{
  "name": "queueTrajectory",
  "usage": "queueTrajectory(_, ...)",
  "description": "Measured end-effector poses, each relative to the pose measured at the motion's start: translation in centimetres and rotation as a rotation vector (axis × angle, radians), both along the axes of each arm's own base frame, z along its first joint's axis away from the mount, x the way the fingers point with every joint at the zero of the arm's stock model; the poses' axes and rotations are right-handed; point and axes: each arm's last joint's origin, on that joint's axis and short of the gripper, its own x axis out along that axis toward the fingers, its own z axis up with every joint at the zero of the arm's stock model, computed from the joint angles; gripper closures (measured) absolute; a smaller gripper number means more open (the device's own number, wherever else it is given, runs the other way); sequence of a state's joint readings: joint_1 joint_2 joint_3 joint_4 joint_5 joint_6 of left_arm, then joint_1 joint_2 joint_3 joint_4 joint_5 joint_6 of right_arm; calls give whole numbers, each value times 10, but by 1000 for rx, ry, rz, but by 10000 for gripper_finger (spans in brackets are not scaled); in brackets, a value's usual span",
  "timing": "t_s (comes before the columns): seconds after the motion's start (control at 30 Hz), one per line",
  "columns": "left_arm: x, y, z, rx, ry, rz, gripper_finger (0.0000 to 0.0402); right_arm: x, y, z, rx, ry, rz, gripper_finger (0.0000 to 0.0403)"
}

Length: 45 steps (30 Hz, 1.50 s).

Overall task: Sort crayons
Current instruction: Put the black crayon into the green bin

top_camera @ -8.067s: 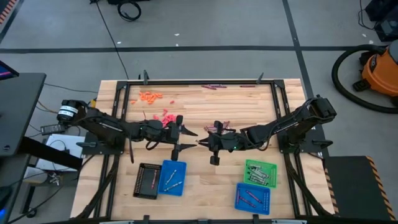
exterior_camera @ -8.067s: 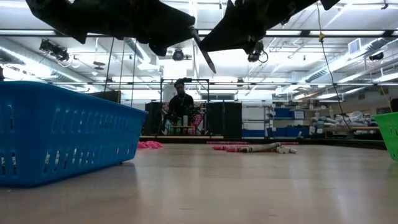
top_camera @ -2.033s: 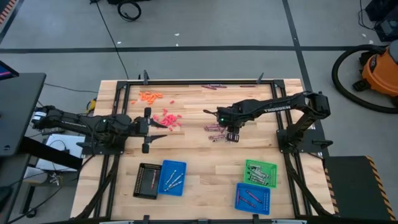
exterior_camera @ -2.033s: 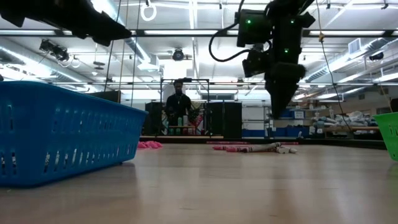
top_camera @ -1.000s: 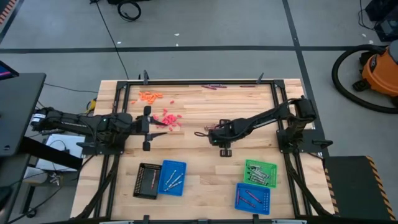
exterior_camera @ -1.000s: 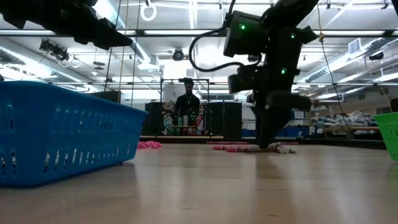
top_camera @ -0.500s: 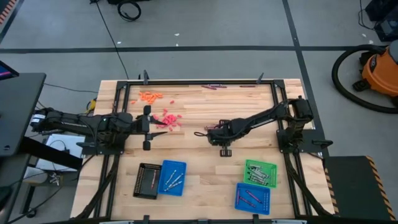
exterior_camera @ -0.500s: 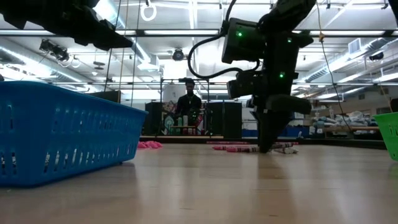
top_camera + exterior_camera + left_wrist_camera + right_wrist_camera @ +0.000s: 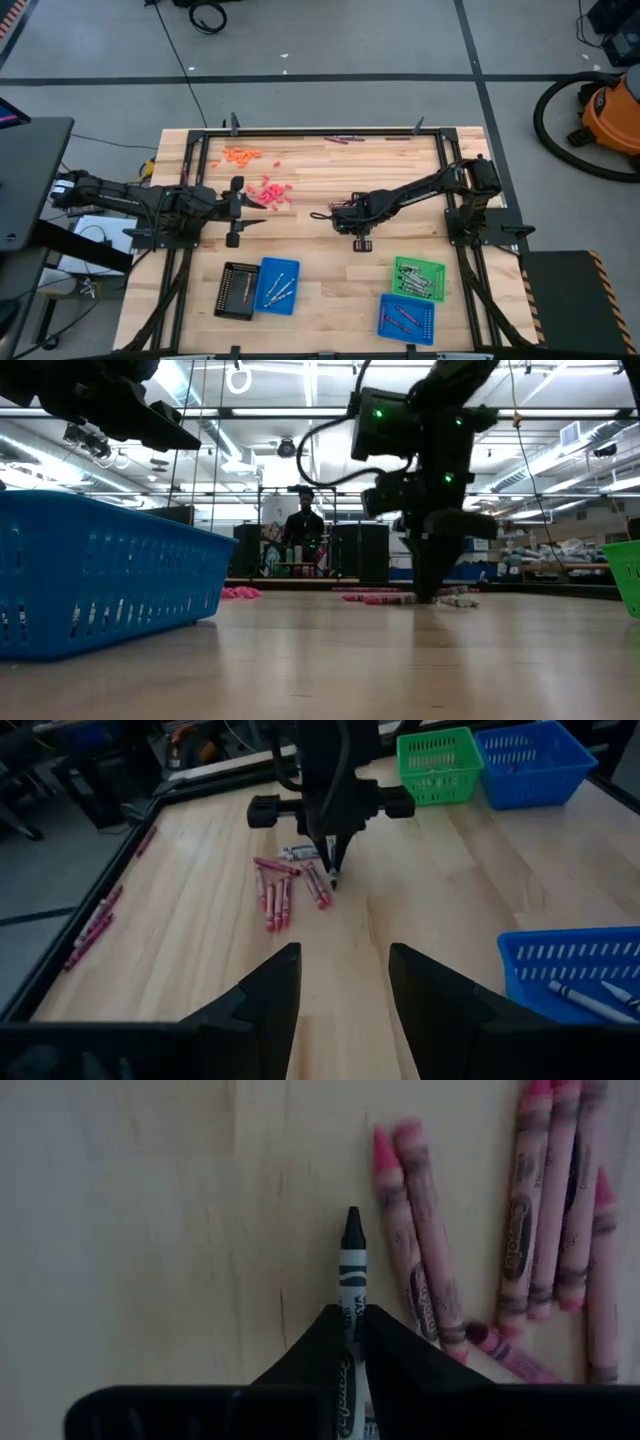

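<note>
From above, the right gripper [image 9: 342, 209] reaches low over the crayons [image 9: 347, 203] mid-table, while the left gripper [image 9: 243, 199] waits spread beside the red-pink pile [image 9: 268, 190]. In the right wrist view its fingers [image 9: 330, 1342] pinch a grey crayon [image 9: 351, 1270] by one end only, so it could pivot or slip out on lifting. Seen low across the table, that arm hangs steeply, tips at the wood.
</note>
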<state>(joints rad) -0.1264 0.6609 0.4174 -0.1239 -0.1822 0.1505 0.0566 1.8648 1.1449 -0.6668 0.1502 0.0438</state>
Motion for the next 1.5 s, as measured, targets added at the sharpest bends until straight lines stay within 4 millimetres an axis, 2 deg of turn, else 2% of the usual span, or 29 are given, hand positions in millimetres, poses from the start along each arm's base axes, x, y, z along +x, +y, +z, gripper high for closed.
queueTrajectory(0.07,1,0,-4,2,-23,-1,237,6,0,8,-3,-31,4,364)
queueTrajectory(0.3,-3,0,-44,-23,-131,3,237,18,3,26,-4,-84,8,364)
queueTrajectory(0.4,-6,1,-53,-49,-191,8,237,23,6,34,-3,-114,15,364)
queueTrajectory(0.67,-7,1,-55,-55,-225,8,237,43,18,60,21,-282,12,364)
queueTrajectory(1.03,-10,1,-65,-71,-241,8,237,67,39,76,149,-632,59,364)
queueTrajectory(1.5,-11,0,-66,-96,-245,-17,238,78,59,92,163,-859,121,364)
